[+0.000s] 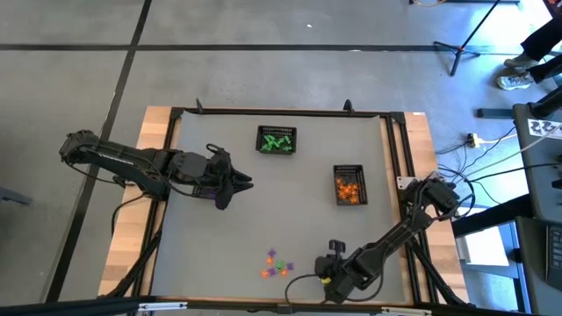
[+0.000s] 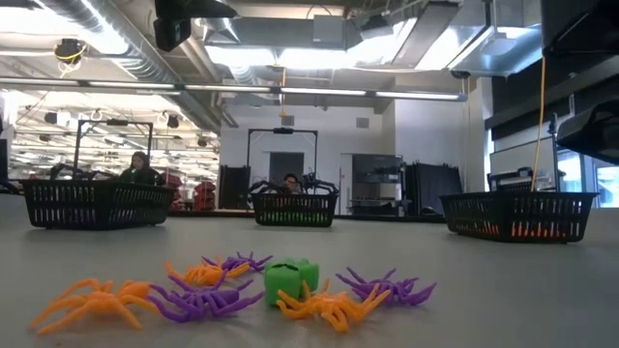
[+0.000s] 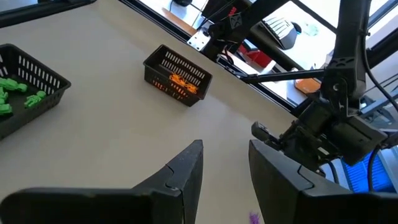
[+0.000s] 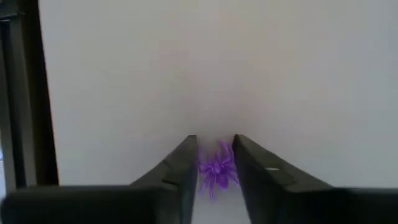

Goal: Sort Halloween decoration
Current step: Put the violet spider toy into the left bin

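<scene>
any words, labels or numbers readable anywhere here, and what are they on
None can be read.
Green basket, orange basket, spiders: no lettering shows.
Right gripper, shut on a purple spider: no markings show.
White tag on the equipment at the table's right edge: dark marks, too small to read.

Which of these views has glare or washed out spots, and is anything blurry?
Low view: ceiling lights blow out; the near orange spider looks soft. Right wrist view: the tabletop is washed nearly white, the purple spider slightly blurred. High view: evenly lit.
</scene>
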Robot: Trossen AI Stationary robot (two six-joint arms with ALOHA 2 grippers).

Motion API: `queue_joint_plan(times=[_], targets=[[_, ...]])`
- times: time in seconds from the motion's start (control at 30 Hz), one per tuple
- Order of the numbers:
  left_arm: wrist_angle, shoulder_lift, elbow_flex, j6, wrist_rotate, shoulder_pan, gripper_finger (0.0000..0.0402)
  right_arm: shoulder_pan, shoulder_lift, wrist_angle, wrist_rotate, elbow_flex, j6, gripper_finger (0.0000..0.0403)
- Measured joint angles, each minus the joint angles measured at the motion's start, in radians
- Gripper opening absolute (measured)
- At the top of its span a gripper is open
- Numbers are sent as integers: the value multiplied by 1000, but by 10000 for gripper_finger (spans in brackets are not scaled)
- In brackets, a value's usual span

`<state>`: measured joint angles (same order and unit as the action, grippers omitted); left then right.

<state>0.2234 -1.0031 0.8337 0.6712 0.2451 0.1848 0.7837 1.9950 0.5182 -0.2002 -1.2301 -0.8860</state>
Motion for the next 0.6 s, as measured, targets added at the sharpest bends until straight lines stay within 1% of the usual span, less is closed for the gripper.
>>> queue_joint_plan(times=[0.17,0.37,0.43,0.6], targets=[[0,0,0,0,0,0,121,0,-12,36,-9,-21,1,48],[0,0,0,0,5,0,121,-17,-29,128,1,-40,4,10],[0,0,0,0,13,0,121,-23,-33,158,14,-42,13,3],[0,0,0,22,18,0,121,-46,-52,186,18,-43,67,2]])
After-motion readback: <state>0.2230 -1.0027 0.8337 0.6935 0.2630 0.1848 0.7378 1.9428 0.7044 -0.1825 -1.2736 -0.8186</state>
